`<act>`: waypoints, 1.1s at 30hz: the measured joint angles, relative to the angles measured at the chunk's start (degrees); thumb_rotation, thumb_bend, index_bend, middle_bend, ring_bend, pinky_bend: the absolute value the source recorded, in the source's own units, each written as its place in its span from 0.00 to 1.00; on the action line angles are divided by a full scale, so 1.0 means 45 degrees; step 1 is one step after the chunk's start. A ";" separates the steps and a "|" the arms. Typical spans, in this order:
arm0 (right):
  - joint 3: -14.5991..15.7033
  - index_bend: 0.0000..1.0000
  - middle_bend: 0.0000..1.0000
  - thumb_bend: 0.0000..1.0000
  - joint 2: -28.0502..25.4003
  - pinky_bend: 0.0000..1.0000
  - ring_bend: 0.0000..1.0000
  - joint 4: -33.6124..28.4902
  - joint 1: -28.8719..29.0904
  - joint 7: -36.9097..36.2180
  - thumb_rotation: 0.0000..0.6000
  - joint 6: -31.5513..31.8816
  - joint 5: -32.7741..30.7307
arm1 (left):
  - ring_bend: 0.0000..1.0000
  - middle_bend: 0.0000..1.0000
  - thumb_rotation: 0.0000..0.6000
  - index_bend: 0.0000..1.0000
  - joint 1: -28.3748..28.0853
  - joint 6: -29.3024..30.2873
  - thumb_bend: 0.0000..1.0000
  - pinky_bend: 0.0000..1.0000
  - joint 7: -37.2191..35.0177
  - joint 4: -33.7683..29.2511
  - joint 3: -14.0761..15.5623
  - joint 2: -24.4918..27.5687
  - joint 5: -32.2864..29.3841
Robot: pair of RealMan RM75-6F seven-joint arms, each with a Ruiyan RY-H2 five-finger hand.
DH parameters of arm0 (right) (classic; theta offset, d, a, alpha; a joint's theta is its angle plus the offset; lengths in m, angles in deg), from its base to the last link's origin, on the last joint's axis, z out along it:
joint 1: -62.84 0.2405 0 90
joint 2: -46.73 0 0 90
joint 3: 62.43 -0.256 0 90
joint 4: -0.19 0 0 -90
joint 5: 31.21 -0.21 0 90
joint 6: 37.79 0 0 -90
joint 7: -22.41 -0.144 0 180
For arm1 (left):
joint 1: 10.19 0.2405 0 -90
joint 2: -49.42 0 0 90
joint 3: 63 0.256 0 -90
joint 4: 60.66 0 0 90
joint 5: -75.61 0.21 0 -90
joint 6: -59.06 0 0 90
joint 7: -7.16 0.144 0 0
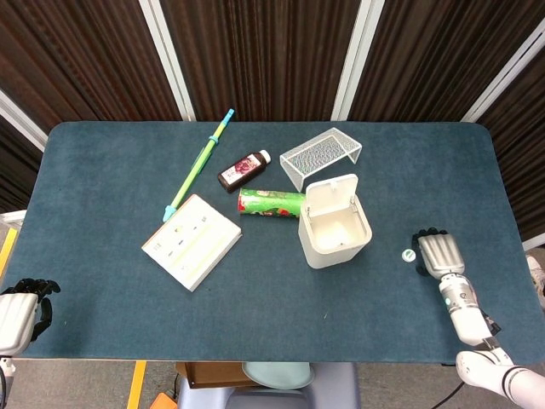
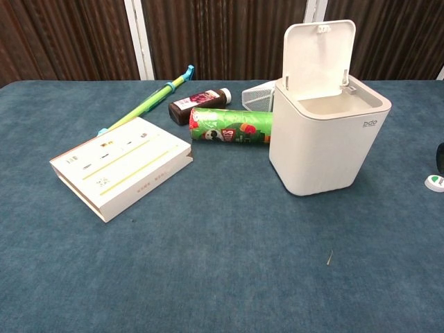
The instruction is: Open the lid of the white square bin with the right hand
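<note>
The white square bin stands right of the table's middle, and its lid is up and leaning back over the hinge. The chest view shows the same bin with the lid upright and the inside bare. My right hand hovers low over the table to the right of the bin, well apart from it and holding nothing. Only a dark sliver of that hand shows at the chest view's right edge. My left hand hovers over the table's near left corner, holding nothing.
A small white cap lies just left of my right hand. Behind the bin are a wire mesh stand, a green roll and a dark bottle. A white box and a green-blue stick lie to the left.
</note>
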 measured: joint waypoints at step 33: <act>-0.0180 0.57 0.45 0.34 0.0377 0.49 0.37 0.0532 0.0029 -0.0618 1.00 -0.0265 0.0404 | 0.33 0.43 1.00 0.44 -0.0025 -0.0072 0.73 0.54 -0.0014 0.0006 0.0006 0.0003 -0.0039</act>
